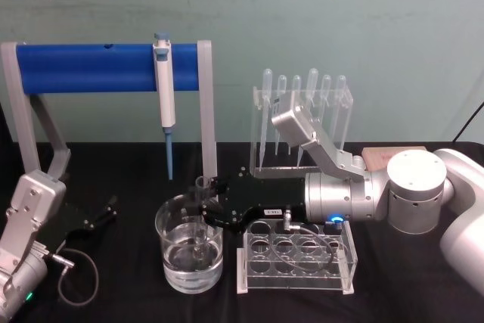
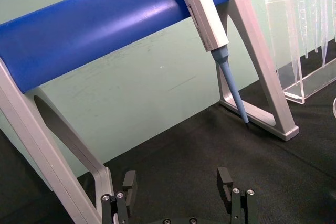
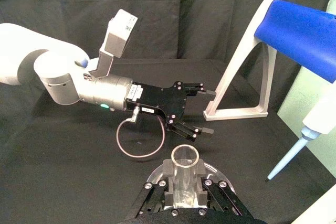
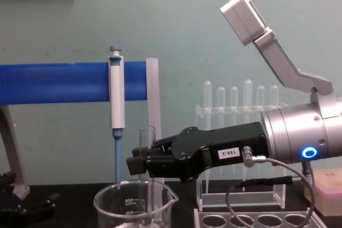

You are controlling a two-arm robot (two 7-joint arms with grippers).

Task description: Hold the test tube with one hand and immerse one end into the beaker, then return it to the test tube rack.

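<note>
The test tube [image 1: 202, 193] stands upright with my right gripper [image 1: 209, 203] shut on its upper part, the open rim just above the fingers. Its lower end reaches down inside the beaker [image 1: 172, 225], a wide glass holding clear water, and looks to be at the water. From the side, the test tube [image 4: 147, 138] passes behind the right gripper [image 4: 136, 164] into the beaker [image 4: 115, 205]. In the right wrist view the test tube [image 3: 185, 162] sits between my right gripper's [image 3: 185, 182] pads. My left gripper [image 1: 106, 213] rests open on the table at the left, its fingers [image 2: 128, 181] wide apart.
A grey stand with a blue bar [image 1: 91, 69] spans the back left, with a white-and-blue pipettor [image 1: 165, 88] hanging from it just behind the beaker. A clear pipette rack [image 1: 302, 122] stands at the back. A clear tube rack [image 1: 299, 259] sits under my right wrist.
</note>
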